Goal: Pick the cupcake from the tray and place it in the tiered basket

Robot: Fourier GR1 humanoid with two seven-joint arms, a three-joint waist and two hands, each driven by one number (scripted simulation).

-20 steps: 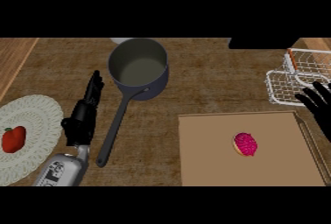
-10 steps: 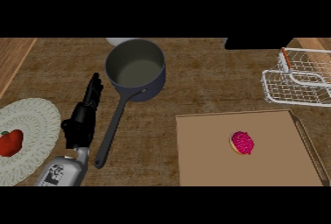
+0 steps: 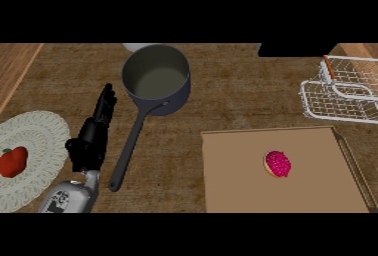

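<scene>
While logging this moment, found the cupcake (image 3: 277, 164) lying on the tray (image 3: 236, 195), near its middle, nothing touching it. Located the tiered basket (image 3: 343, 95) on the desk (image 3: 244, 85) just beyond the tray's far right corner, well apart from the cupcake. Saw the left robot hand (image 3: 97, 127) at the view's left, fingers straight and apart, holding nothing, resting between the plate (image 3: 44, 135) and the handle of the saucepan (image 3: 156, 80). Could not find the right robot hand in view, so no word on its fingers. Judged the task at its start: pick not yet made.

Risks, by judgement only. Expect a knocked saucepan handle on any left-side reach across toward the tray. Expect squashing, or skidding toward the tray's edge, on an off-centre close, given a soft round cake on a flat board. Expect a snag on the basket's wire rim on too low a carry, tipping the cupcake out short.
</scene>
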